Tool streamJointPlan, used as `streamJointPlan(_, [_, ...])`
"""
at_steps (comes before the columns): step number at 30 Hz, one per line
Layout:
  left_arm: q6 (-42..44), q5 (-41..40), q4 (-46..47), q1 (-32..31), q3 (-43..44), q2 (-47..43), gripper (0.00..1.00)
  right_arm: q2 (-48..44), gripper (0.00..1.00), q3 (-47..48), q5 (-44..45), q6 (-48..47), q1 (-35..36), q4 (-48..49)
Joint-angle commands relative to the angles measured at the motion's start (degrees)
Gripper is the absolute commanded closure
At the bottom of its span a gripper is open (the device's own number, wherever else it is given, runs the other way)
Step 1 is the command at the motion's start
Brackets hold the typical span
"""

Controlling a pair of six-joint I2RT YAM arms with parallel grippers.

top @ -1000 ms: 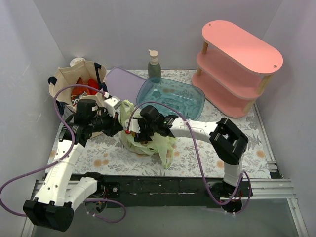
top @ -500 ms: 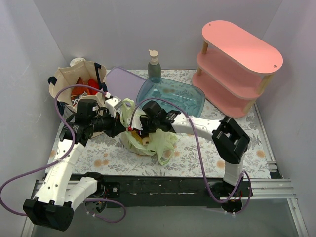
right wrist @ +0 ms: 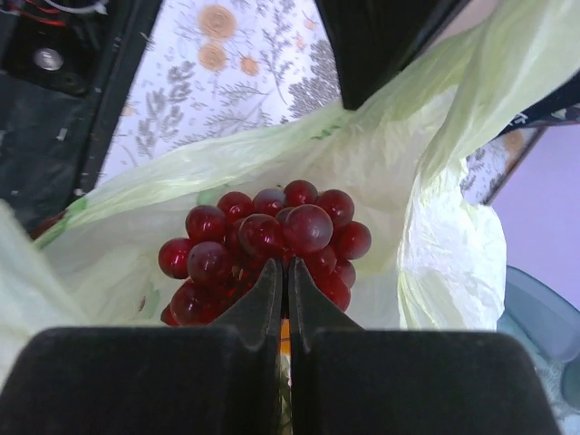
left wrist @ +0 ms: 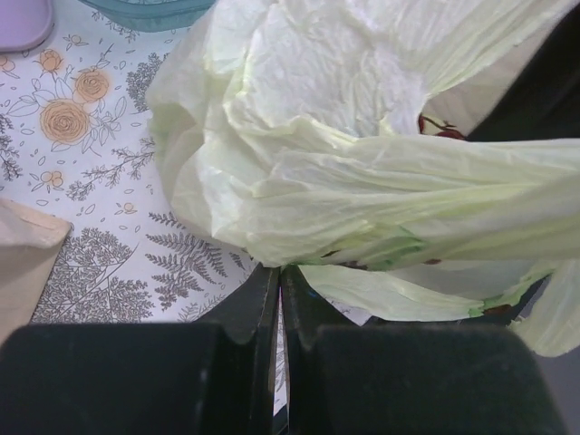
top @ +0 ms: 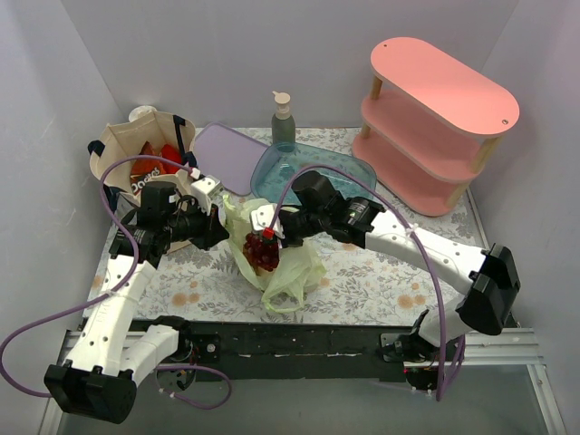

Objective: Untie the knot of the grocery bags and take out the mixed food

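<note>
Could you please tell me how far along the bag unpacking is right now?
Done: the green bag lies open, no knot showing. In hand: the left fingers pinch its plastic while the right fingers hold the grapes in its open mouth. Left: setting the grapes down and emptying the tote, Doritos bag inside.

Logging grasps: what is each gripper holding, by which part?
Right gripper holds the grape bunch by its top; left gripper pinches the green bag at its edge.

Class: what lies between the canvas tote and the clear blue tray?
A flat lavender tray lies between the canvas tote and the clear blue tray, seen in the top view.
</note>
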Motion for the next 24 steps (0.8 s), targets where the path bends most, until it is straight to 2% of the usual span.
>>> streamJointPlan(1, [-0.59, -0.58, 1.27, 0.72, -0.72, -0.02, 1.0, -3.9, 0.99, 1.79, -7.94, 1.46, 0.2, -2.86])
streamJointPlan(4, [-0.94, 0.64, 1.62, 1.16, -0.72, -0.02, 1.0, -3.03, 0.99, -0.65, -8.75, 6.44, 0.2, 0.11])
streamJointPlan(7, [-1.82, 2.66, 2.15, 1.6, -0.37, -0.02, 1.0, 1.17, 0.99, -4.71, -8.22, 10.68, 0.2, 7.23])
streamJointPlan(10, [-1.83, 2.85, 1.98, 2.04, 0.15, 0.86, 1.0, 5.92, 0.99, -0.95, -8.57, 16.3, 0.29, 10.05])
streamJointPlan(14, [-1.39, 1.88, 1.45, 2.3, 1.3, 0.69, 1.0, 7.69, 0.99, 5.48, -5.41, 15.01, 0.73, 10.14])
streamJointPlan(17, [-0.6, 3.63, -0.22, 2.57, 5.5, 0.42, 0.83, 6.47, 0.99, 6.01, -2.51, 12.72, 0.47, 9.35])
streamJointPlan(19, [0.72, 5.39, -2.5, 2.66, 8.58, -0.1, 0.63, 5.07, 0.99, 5.31, -2.07, 10.0, 0.46, 7.86])
streamJointPlan(21, [5.61, 11.16, -6.78, 2.66, 12.89, -0.02, 0.57, 4.01, 0.99, 3.82, -2.33, 9.64, 0.38, 7.51])
streamJointPlan(24, [8.09, 18.63, -9.96, 2.66, 15.71, 0.25, 0.58, 2.25, 0.99, 2.67, -4.35, 10.77, 0.29, 7.24])
